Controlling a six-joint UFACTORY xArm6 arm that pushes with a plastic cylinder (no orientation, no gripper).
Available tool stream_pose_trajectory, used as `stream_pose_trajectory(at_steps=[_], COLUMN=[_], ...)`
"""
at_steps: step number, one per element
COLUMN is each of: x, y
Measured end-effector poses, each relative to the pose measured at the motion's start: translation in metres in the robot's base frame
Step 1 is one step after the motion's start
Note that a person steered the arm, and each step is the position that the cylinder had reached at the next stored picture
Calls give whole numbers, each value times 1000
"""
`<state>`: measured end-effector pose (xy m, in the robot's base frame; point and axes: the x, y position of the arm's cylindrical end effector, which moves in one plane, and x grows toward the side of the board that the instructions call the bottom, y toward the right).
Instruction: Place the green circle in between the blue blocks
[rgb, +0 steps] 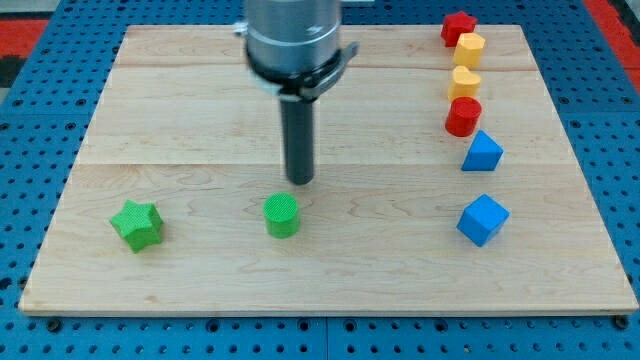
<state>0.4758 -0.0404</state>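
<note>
The green circle (282, 215) sits on the wooden board (200, 110) a little left of the middle, near the view's bottom. My tip (299, 180) stands just above it and slightly to its right, close but apart. A blue triangle block (482, 152) and a blue cube (482, 219) lie at the view's right, one above the other with a small gap between them.
A green star (137, 225) lies at the bottom left. At the top right a column runs downward: a red block (458, 27), a yellow block (469, 48), a yellow heart-like block (464, 82) and a red cylinder (463, 116).
</note>
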Motion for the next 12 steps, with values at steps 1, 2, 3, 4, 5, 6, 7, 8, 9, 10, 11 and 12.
stream_pose_trajectory(at_steps=[1,2,3,4,5,6,7,8,9,10,11,12], x=[33,58,75,92,91,72,58,42,38,35,11,11], y=[-39,-27,-46,-27,30,76,110,127,100,61,83,133])
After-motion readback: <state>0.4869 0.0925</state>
